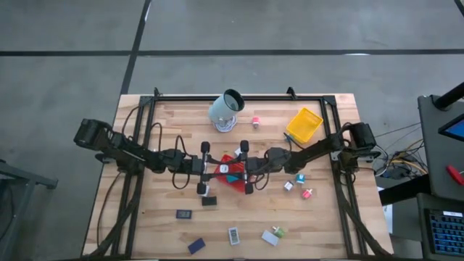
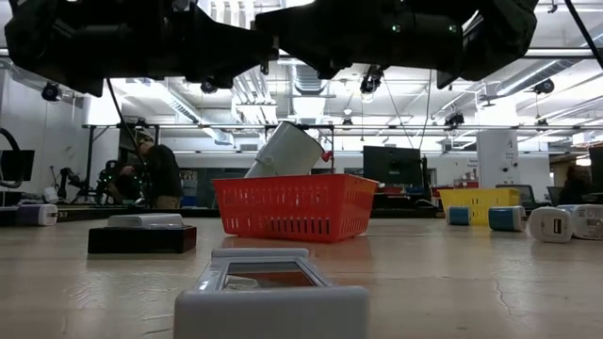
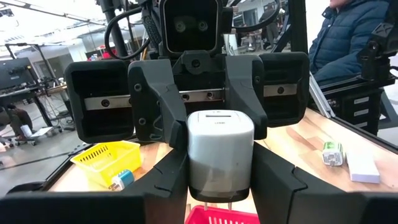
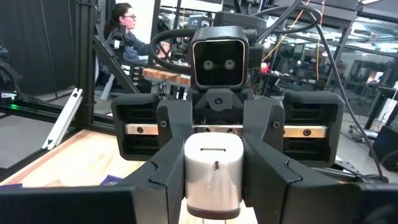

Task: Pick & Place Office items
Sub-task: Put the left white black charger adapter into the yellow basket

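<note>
Above the red mesh plastic tray point(image 1: 233, 176) at the middle of the wooden table point(image 1: 145, 225), the left tool point(image 1: 215, 170) and the right tool point(image 1: 243, 171) meet nose to nose, both clamped on one small white rounded plastic charger block point(image 3: 220, 153), so it hangs in the air right over that tray. The block looks light, rigid and smooth-sided, likely slippery, so I judge flat opposite faces the best hold, clear of the metal prongs point(image 3: 219, 203) pointing down toward the tray.
</note>
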Available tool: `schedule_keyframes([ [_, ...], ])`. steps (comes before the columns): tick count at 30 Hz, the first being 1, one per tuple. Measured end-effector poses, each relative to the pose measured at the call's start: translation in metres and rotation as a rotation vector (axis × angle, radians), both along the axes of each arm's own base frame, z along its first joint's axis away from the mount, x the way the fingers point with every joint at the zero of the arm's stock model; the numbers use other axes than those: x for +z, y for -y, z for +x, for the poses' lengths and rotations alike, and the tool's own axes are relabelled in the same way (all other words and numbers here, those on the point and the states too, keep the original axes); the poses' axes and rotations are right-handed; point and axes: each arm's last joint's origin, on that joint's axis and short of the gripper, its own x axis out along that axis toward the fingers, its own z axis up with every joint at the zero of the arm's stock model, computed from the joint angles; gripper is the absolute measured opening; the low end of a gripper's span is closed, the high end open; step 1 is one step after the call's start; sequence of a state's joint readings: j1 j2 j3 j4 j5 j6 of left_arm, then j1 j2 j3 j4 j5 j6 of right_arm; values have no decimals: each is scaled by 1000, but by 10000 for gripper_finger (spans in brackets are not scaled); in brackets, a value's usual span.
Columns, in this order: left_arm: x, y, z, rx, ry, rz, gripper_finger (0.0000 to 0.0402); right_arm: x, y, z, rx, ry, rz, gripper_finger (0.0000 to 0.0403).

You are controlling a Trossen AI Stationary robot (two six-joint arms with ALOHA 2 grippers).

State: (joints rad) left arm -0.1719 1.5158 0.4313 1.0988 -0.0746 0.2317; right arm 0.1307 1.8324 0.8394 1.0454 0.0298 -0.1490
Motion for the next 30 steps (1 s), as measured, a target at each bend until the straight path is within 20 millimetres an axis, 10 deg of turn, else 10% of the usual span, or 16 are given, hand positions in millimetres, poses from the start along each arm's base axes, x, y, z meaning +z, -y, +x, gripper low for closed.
schedule_keyframes([
  [12, -8, -1, -5, 1, -29, -6, 133, -2, 1, 0, -8, -13, -1, 124],
  [20, -11, -1, -8, -13, -48, -62, 301, -3, 0, 0, -11, -16, -1, 123],
  [30, -29, -1, -19, -35, -161, -116, 328, -4, 2, 0, -58, -27, -2, 123],
])
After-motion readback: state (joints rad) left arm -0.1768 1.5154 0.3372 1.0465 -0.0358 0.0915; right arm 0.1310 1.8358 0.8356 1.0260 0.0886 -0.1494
